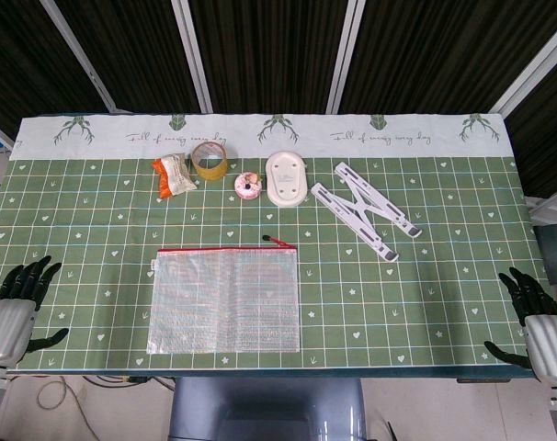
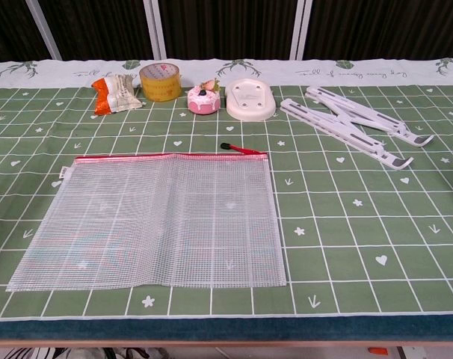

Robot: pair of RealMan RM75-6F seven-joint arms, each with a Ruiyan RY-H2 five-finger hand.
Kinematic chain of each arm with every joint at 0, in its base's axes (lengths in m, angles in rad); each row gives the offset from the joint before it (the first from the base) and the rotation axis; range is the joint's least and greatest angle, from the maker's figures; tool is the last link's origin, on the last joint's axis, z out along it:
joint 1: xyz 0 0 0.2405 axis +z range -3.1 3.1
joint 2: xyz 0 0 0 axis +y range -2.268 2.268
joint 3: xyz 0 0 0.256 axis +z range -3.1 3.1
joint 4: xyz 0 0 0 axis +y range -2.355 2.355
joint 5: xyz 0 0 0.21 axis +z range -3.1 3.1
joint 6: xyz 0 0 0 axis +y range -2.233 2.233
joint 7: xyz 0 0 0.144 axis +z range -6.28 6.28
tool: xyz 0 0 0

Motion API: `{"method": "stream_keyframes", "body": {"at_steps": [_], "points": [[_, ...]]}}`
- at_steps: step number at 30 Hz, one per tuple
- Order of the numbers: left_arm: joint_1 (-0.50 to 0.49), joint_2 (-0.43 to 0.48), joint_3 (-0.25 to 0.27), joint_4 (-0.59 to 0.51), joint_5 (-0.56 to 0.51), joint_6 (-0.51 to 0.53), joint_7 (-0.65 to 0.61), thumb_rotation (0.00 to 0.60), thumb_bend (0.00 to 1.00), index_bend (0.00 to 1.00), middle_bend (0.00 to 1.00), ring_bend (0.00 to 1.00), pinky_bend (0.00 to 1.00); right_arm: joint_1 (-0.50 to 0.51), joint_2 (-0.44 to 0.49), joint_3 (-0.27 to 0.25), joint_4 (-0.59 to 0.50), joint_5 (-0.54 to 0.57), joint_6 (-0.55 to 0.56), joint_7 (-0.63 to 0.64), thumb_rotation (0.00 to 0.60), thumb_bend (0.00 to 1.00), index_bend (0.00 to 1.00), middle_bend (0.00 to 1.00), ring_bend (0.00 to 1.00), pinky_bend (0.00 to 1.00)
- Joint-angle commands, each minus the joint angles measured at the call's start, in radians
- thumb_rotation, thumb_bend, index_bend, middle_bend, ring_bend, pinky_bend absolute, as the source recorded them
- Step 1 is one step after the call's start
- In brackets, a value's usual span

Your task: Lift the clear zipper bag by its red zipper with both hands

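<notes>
The bag (image 2: pixel 148 221) lies flat near the front edge of the surface (image 2: pixel 361 224), its red zipper (image 2: pixel 167 155) along the far side with the pull (image 2: pixel 240 149) at the right end — an edge both hands can reach. The left hand (image 1: pixel 21 294) and right hand (image 1: pixel 534 299) hover at the front corners, well apart from the bag, fingers spread and holding nothing; the lift has not begun. Behind the bag stand a snack packet (image 1: pixel 173 175), tape roll (image 1: pixel 210 161), small pink cake (image 1: pixel 249 186), white oval case (image 1: pixel 286 176) and folding stand (image 1: pixel 366 209) — all clear of the zipper. The surface wears a green grid cloth with hearts; dark panels close the room behind.
</notes>
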Motion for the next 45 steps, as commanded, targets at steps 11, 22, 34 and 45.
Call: {"method": "stream_keyframes", "body": {"at_steps": [11, 22, 34, 45], "points": [[0.0, -0.001, 0.001, 0.003, 0.003, 0.0, -0.002, 0.6, 0.09, 0.0, 0.0, 0.0, 0.0, -0.004, -0.016, 0.009, 0.015, -0.02, 0.035, 0.02, 0.6, 0.18, 0.0, 0.0, 0.0, 0.21], [-0.008, -0.006, -0.011, -0.019, -0.014, -0.008, 0.026, 0.6, 0.09, 0.0, 0.0, 0.0, 0.0, -0.004, -0.024, 0.021, 0.015, 0.009, 0.031, 0.014, 0.6, 0.18, 0.0, 0.0, 0.0, 0.21], [-0.204, -0.015, -0.172, -0.211, -0.174, -0.191, 0.236, 0.6, 0.09, 0.01, 0.0, 0.0, 0.0, -0.003, -0.033, 0.031, 0.014, 0.028, 0.026, -0.008, 0.6, 0.18, 0.0, 0.0, 0.0, 0.21], [-0.505, -0.184, -0.327, -0.182, -0.53, -0.373, 0.573, 0.6, 0.18, 0.25, 0.03, 0.0, 0.0, -0.002, -0.037, 0.04, 0.007, 0.052, 0.02, -0.008, 0.6, 0.18, 0.0, 0.0, 0.0, 0.21]]}}
